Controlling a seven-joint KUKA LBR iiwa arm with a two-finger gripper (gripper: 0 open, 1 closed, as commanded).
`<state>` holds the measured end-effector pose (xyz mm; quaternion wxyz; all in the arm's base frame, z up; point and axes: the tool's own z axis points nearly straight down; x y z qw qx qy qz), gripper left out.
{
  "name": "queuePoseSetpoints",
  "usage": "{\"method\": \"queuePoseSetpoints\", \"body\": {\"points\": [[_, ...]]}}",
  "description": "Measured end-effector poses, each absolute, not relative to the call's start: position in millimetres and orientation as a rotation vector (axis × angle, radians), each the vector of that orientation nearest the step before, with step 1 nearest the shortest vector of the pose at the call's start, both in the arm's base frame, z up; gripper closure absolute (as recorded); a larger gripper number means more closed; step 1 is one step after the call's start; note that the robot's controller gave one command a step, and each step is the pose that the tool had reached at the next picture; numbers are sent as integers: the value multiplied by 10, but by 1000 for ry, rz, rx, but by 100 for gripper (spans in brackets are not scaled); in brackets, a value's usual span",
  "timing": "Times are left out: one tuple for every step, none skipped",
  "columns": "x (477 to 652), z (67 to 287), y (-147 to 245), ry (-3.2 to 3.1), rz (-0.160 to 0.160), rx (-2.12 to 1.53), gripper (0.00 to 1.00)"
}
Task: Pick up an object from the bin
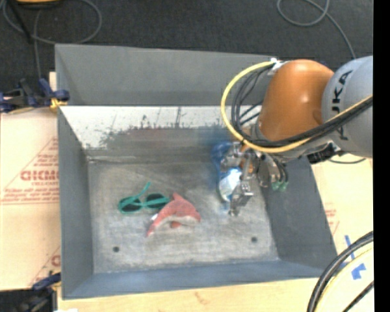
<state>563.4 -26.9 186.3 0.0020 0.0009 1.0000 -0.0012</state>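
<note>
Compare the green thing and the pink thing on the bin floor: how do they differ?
The green thing is thin and looped like a glasses frame; the pink thing is solid and broader. The green thing lies farther from the end effector, the pink thing nearer. Both lie on the bin floor.

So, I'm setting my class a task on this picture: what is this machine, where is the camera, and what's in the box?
It is a robot arm reaching in from the right, seen by one camera looking down from above. Its gripper hangs low over the right part of a grey metal bin. On the bin's floor lie green toy glasses and, beside them, a pink-red fish-like toy. A blue thing sits right at the gripper; whether it is held cannot be told.
</note>
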Motion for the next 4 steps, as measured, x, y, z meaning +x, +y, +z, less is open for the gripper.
{"method": "queuePoseSetpoints", "body": {"points": [[5634, 1863, -269, 3138, -4, 2, 0], [5722, 1374, -154, 3130, -4, -98, 0], [5645, 1116, 34, 3140, 2, 85, 0], [5422, 931, 125, 3128, 2, 236, 0]]}}
